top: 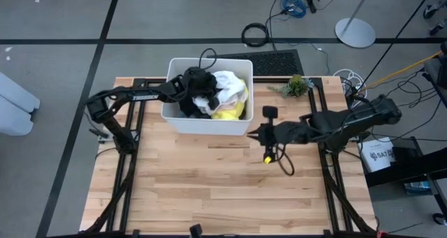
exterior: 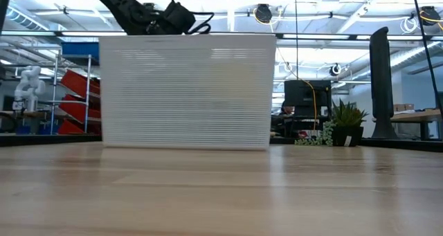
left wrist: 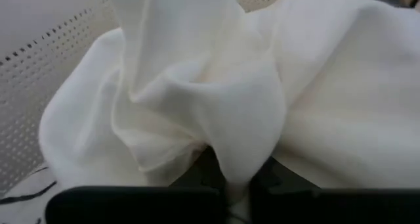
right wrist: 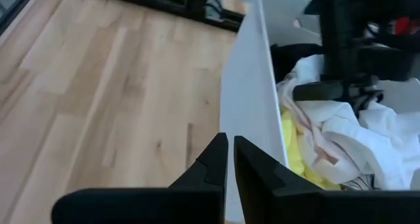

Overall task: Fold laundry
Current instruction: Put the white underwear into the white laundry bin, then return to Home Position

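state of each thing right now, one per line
white tub: upright on the table, full of unfolded laundry
white cloth: bunched in the tub, pinched by the left pincer
yellow cloth: crumpled in the tub
left pincer: inside the tub, shut on the white cloth
right pincer: shut, empty, just outside the tub wall

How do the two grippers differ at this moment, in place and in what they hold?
The left gripper is down inside the tub, among the laundry; the right gripper hangs over the bare table, outside the tub's wall. The left gripper pinches a fold of white cloth; the right gripper holds nothing. Both are shut.
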Tool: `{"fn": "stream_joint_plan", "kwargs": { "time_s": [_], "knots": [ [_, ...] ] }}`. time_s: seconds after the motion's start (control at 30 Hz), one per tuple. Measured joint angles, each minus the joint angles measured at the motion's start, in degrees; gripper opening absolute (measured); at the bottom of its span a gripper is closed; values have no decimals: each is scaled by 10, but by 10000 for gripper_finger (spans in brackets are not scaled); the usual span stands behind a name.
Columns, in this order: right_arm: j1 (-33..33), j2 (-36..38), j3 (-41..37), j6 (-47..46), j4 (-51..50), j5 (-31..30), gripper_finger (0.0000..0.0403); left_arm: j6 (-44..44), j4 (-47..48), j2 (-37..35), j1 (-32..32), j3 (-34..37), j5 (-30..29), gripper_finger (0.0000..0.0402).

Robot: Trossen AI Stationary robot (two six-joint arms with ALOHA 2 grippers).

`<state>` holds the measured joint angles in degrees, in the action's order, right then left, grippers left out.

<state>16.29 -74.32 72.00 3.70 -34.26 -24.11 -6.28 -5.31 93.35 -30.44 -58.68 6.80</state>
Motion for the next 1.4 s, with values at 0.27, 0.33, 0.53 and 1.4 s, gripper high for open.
{"fn": "stream_joint_plan", "kwargs": {
  "time_s": [0.27,0.33,0.53,1.4],
  "knots": [
    [-40,70,-86,-6,46,1,16,0,-10,39,-5,-59,-1,20],
    [-51,80,-99,-16,44,1,16,0,-10,40,-4,-66,1,25],
    [-62,94,-107,-30,53,4,16,0,13,32,3,-84,3,89],
    [-61,94,-108,-57,85,74,16,-5,281,-263,18,-98,7,185]
  ]
}}
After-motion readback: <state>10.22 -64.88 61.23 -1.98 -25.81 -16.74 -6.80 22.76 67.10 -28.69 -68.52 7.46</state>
